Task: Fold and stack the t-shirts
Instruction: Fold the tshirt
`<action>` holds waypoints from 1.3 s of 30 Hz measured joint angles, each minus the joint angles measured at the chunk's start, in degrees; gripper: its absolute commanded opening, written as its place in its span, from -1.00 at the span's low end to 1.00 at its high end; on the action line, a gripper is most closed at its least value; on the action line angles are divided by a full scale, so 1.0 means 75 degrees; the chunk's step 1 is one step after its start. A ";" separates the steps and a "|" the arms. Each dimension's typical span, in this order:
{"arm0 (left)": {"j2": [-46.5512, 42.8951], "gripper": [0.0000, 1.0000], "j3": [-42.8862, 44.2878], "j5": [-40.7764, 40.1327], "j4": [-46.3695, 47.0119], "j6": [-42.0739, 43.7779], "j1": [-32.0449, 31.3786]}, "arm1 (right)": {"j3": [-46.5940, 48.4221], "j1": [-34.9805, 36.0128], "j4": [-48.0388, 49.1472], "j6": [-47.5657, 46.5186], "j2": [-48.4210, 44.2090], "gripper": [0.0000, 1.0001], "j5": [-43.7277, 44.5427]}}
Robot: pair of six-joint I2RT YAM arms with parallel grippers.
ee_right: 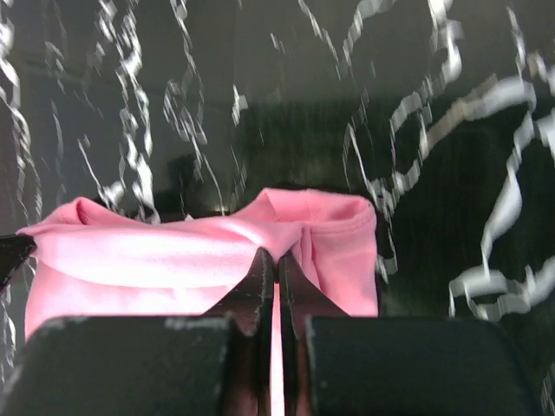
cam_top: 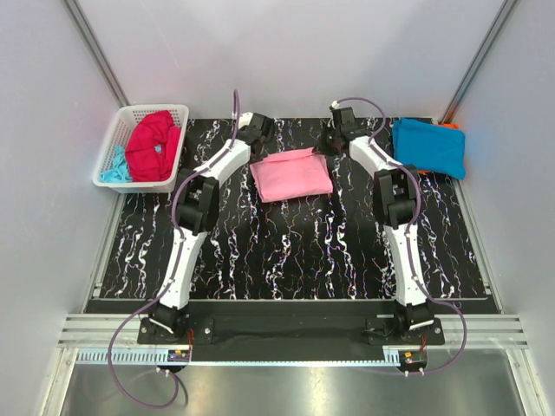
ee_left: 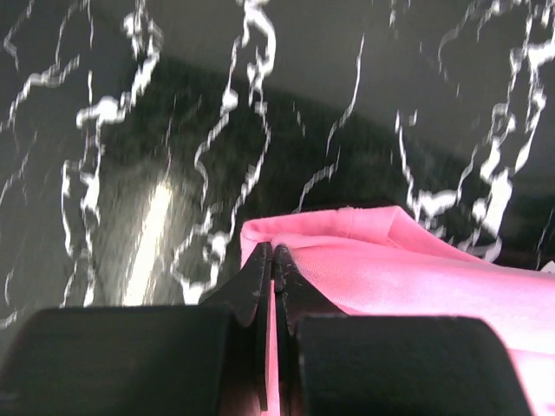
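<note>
Left gripper (ee_left: 270, 251) is clenched on one far corner of the folded light pink cloth t-shirt (cam_top: 291, 173). Right gripper (ee_right: 276, 256) pinches the other far corner, seemingly through several layers.

Shirt (cam_top: 291, 175) centre, basket (cam_top: 110, 146) left, stack (cam_top: 429, 146) right

right hand (ee_right: 276, 258): tips pinched together on a fold of the pink t-shirt (ee_right: 173, 260) | shirt bunched on black, white-veined bench (ee_right: 434, 130)
</note>
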 measured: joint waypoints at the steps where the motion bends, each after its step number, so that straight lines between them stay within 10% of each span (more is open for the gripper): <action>1: 0.0096 -1.00 0.0178 0.0032 0.0006 0.0044 0.0047 | 0.0364 -0.0020 -0.0076 0.0006 0.0221 -1.00 -0.0073; 8: 0.0256 -0.25 0.0749 0.0137 0.0309 0.0463 0.0347 | 0.2742 -0.0082 -0.0883 0.0029 0.1387 -0.36 -0.0149; 23: -0.2072 -0.27 -0.3040 0.0146 0.2474 0.0726 0.0484 | 0.1923 -0.0192 -0.1180 -0.0152 0.0842 0.02 0.0128; 39: -0.3022 -0.31 -0.3252 0.2334 0.2547 0.0163 -0.0105 | -0.0507 -0.0189 -0.0207 0.0187 -0.1343 -0.05 -0.0530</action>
